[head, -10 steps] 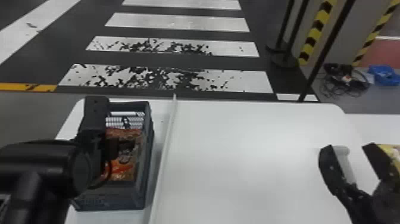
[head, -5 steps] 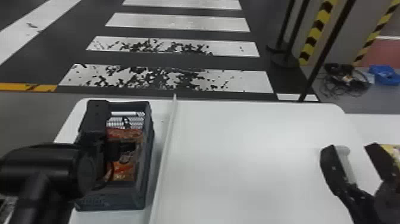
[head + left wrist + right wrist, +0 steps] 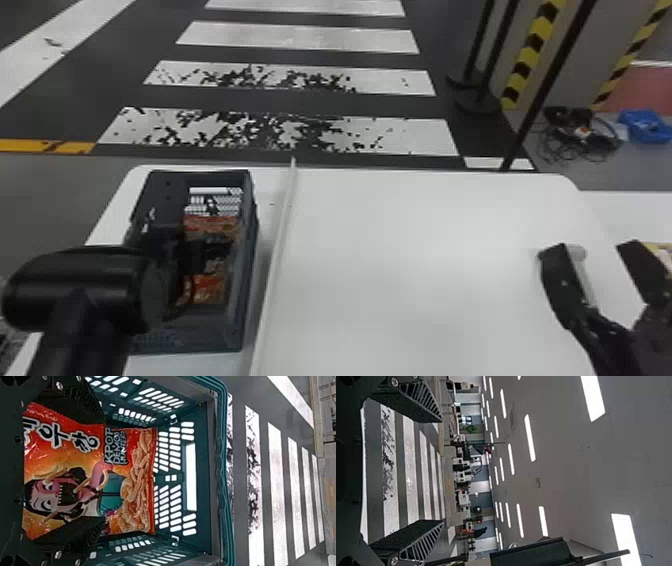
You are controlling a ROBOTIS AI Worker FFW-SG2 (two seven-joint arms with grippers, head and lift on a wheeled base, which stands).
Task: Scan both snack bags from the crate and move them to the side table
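Bright ceiling lights (image 3: 529, 437) in the right wrist view, soft glare on the tabletop (image 3: 450, 260)

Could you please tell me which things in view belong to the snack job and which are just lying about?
Job:
- snack bag, in the crate
- left end effector
- right end effector
- side table

Lying about:
- tangled cables, on the floor
- blue object, beside them
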